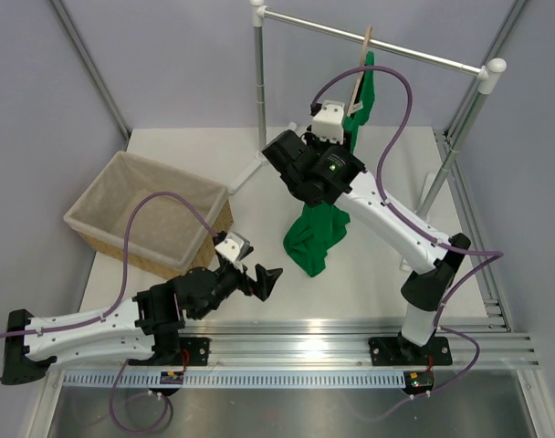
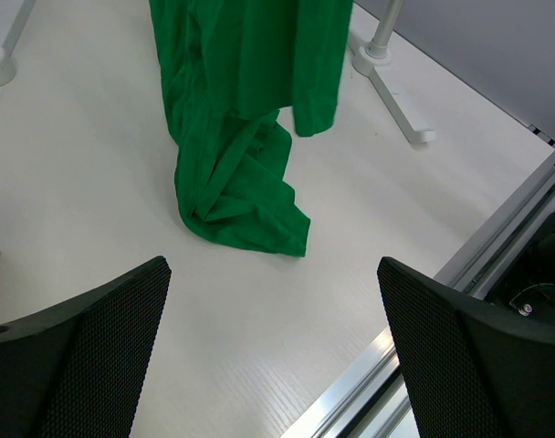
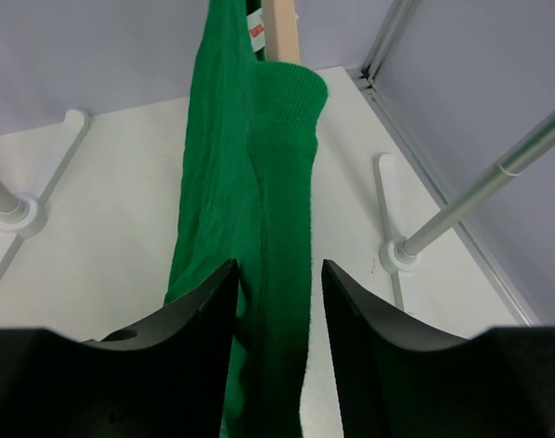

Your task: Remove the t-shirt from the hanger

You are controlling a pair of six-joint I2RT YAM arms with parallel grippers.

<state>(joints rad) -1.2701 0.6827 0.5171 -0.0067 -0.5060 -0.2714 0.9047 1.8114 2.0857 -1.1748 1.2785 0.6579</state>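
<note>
The green t-shirt [image 1: 319, 233] hangs from the beige wooden hanger [image 1: 362, 64] on the rail, and its lower end lies bunched on the table. My right gripper [image 1: 343, 123] is raised at the shirt's upper part. In the right wrist view my right gripper [image 3: 277, 283] is open, its fingers on either side of the hanging t-shirt [image 3: 268, 182]; the left one touches the fabric. The hanger [image 3: 280, 27] shows above. My left gripper [image 1: 259, 279] is open and empty, well above the table left of the shirt's bunched end [image 2: 246, 196].
A woven basket with a cloth liner [image 1: 141, 214] stands at the left. The silver rail [image 1: 414, 53] runs across the back on two posts; its feet show on the table [image 2: 392, 78] [image 3: 392, 251]. An aluminium track [image 1: 350, 347] runs along the near edge.
</note>
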